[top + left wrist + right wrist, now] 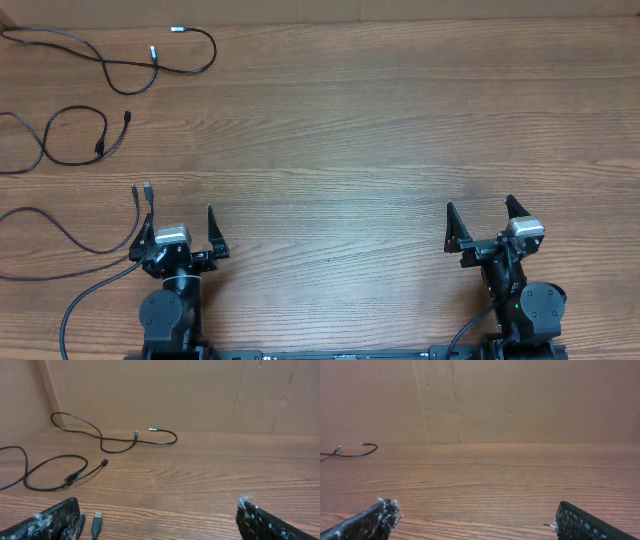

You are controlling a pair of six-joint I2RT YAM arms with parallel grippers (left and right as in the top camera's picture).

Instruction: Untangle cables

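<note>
Three black cables (108, 63) lie separate from one another at the left of the overhead frame, on a wooden table (360, 130). The top cable (207, 45) loops across the upper left corner, its two silver tips near each other. The middle cable (100, 148) forms a loop below it. The bottom cable (60, 225) enters from the left edge; its plug ends (147, 188) lie just beside the left gripper (182, 238). Left gripper: jaws wide, holding nothing. Right gripper (485, 225), lower right: jaws wide, holding nothing, well apart from every cable.
</note>
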